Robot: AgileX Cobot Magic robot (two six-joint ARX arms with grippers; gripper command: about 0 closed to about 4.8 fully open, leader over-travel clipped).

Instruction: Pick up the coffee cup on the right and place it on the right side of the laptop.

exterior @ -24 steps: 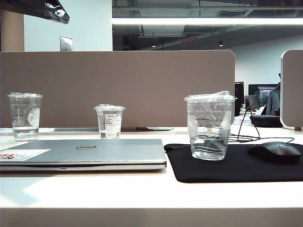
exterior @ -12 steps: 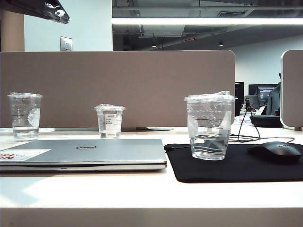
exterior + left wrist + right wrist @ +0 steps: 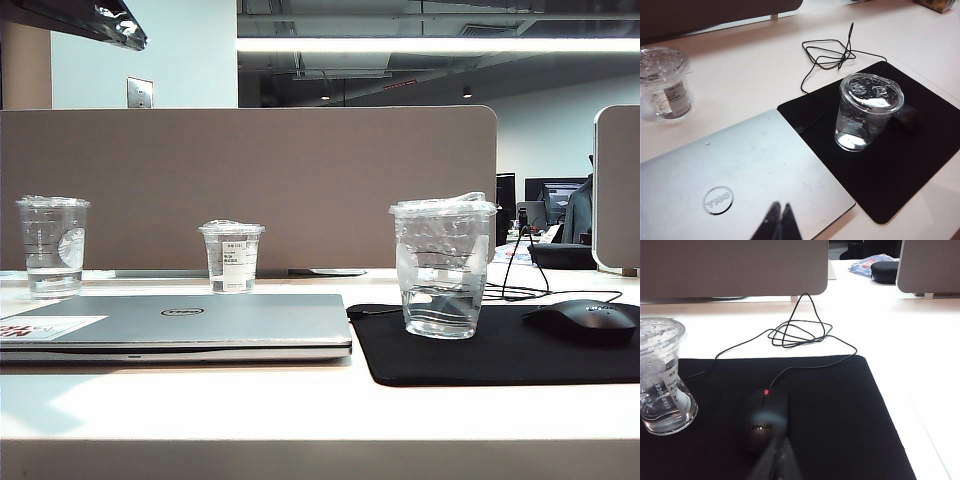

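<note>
My right gripper and left gripper are both closed and empty; coffee cup sits beside the right one (already right of the laptop).

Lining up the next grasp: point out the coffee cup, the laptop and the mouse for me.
coffee cup (image 3: 441,270), exterior view, on its clear side wall.
laptop (image 3: 747,170), left wrist view, on the closed silver lid.
mouse (image 3: 765,420), right wrist view, on its black back.

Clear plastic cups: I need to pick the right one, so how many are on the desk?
3. The tall coffee cup stands on the black mouse mat, right of the laptop. Behind the laptop stand a labelled cup and, far left, a stickered cup.
</note>
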